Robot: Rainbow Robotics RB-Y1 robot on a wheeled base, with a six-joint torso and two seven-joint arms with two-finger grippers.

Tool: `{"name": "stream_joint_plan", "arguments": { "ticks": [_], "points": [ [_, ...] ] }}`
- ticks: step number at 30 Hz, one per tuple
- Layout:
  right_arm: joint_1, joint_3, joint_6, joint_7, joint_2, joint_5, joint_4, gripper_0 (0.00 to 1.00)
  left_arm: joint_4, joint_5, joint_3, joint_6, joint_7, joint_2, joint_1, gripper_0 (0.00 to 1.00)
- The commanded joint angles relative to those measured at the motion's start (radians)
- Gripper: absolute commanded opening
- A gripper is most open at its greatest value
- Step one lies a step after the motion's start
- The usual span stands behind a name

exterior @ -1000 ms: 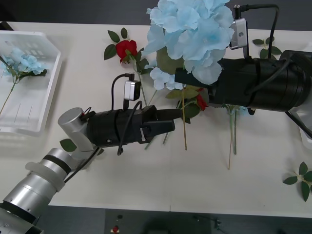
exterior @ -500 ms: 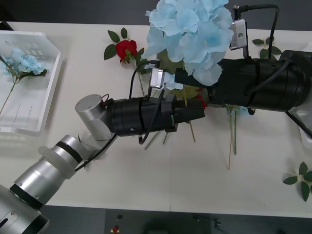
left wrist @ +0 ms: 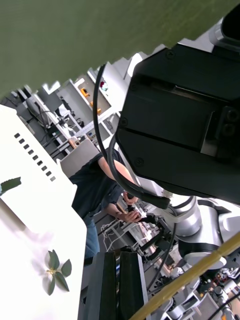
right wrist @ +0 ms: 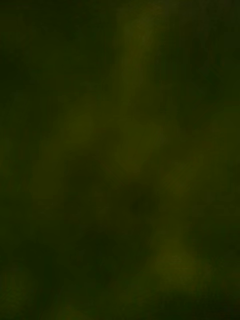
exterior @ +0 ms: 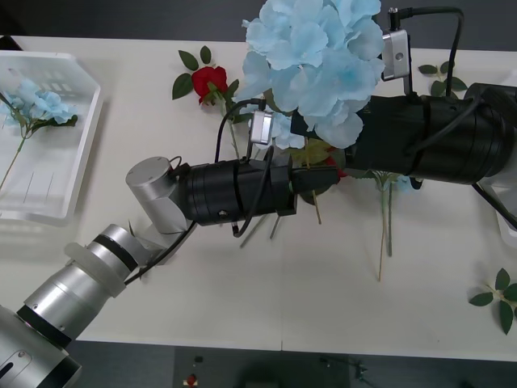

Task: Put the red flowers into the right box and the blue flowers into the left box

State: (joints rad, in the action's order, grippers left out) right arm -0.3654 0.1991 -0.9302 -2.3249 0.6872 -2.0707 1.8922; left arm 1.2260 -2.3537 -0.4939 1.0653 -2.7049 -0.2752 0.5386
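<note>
A: Start at the right pincer (exterior: 300, 123). What is it doing?

B: It grips a blue flower (exterior: 311, 52) by the top of the stem, with the big head raised above the worktop (exterior: 242, 307) near the far edge. The right wrist view is just dark green blur, so I judge a leaf sits right against that camera.

A: And the left pincer (exterior: 323, 176)?

B: It reaches in from the near left, and its tip lies just under the right pincer, among leaves. Its fingers are closed. I'd guess it is after that stem, to carry it across, since the left box (exterior: 77, 153) is on the left arm's side.

A: What is in that box?

B: One blue flower (exterior: 36, 103) lies in it, at the far left of the worktop.

A: Anything around the pincers?

B: A red flower (exterior: 209, 82) lies to the left, near the far edge. Another red flower (exterior: 333, 169) peeks out between the two pincers, half hidden. Loose stems (exterior: 384, 234) trail toward the near side, and a leaf sprig (exterior: 498, 297) lies at the right.

A: What stands in the way?

B: The tangle of leaves and stems under both arms. A grab there could catch the wrong one.
</note>
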Motion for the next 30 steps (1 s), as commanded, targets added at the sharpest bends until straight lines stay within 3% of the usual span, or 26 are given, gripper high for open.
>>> {"name": "stream_joint_plan", "arguments": {
  "ticks": [1,2,3,9,15,23,30],
  "points": [
    [-0.026,0.006,-0.004,-0.025,-0.008,0.0,0.025,0.6,0.026,-0.006,0.008,-0.025,0.0,-0.009,0.02,0.0],
    [-0.026,0.005,-0.004,-0.024,-0.008,-0.003,0.025,0.85,0.026,-0.009,0.011,-0.025,0.0,-0.01,0.02,0.0],
    [-0.026,0.006,-0.002,-0.022,-0.006,-0.006,0.025,1.0,0.026,-0.012,0.015,-0.025,0.0,-0.015,0.02,0.0],
    [-0.026,0.005,-0.002,-0.007,-0.006,-0.006,0.025,1.0,0.026,-0.053,0.064,-0.025,0.0,-0.056,0.011,0.0],
    [-0.026,0.006,-0.001,0.004,-0.006,-0.006,0.025,1.0,0.026,-0.105,0.19,-0.031,0.0,-0.177,-0.017,0.0],
    [-0.026,0.005,-0.001,0.025,-0.001,-0.006,0.025,1.0,-0.068,0.07,0.5,-0.071,0.0,-0.493,-0.019,0.0],
    [-0.033,0.006,0.022,0.11,0.057,-0.006,0.025,1.0,-0.181,0.252,0.528,-0.166,0.0,-0.742,-0.02,0.0]
  ]
}}
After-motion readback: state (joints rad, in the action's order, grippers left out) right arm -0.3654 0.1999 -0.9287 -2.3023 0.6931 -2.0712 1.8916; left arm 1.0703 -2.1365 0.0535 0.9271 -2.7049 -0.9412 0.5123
